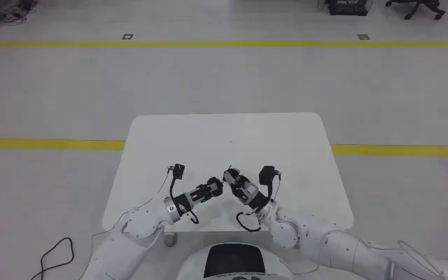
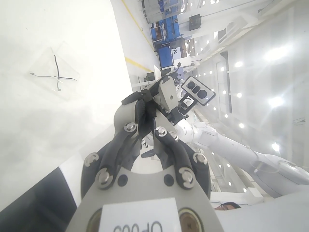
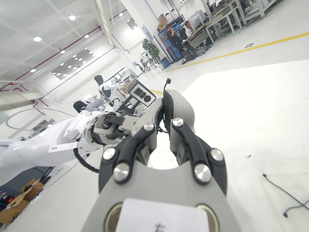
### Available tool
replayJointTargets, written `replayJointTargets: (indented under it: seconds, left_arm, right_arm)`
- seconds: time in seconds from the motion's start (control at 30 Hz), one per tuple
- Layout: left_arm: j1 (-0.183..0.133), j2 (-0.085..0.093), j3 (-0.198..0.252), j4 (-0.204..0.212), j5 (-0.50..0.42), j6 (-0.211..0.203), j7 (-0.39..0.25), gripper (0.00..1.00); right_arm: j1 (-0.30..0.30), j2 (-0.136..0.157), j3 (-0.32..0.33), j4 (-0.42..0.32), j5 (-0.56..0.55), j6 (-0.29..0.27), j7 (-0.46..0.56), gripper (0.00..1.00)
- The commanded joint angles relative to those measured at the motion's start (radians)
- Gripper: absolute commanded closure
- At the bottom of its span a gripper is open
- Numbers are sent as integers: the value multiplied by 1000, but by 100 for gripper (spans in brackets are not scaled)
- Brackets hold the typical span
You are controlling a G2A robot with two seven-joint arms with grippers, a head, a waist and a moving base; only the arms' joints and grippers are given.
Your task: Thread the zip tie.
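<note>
Above the near side of the white table point(image 1: 294, 140), the two arms meet nose to nose. The left gripper point(image 2: 144, 108) pinches one black end of the zip tie point(image 3: 167, 81); the right gripper point(image 3: 165, 98) pinches the other, blocky head poking out. The grippers could bump, I think, and the bendy tip could miss its tiny hole or slip out.

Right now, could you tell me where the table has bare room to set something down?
Bare: the far strip of the table along its back edge, and both its side margins. Crowded: the near middle, where the left claw and right claw meet around the zip tie, with spare ties on the table below.
</note>
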State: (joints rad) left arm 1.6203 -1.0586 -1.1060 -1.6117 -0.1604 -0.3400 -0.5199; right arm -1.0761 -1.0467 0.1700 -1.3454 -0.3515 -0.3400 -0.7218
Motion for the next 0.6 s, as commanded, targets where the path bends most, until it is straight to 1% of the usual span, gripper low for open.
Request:
replayJointTargets:
  seconds: [0.0,0.17,0.37,0.57]
  left_arm:
    - [0,0,0,-1,-1,0,0,100]
    - [-1,1,4,2,0,0,0,100]
    - [-10,0,17,13,4,0,2,100]
    - [-20,0,28,22,14,2,4,100]
  right_arm:
    - [0,-1,0,1,1,0,3,100]
    - [0,-2,0,-2,3,0,3,100]
    - [-4,2,0,-23,-45,0,-33,100]
    - [-5,6,0,-27,-51,0,-26,100]
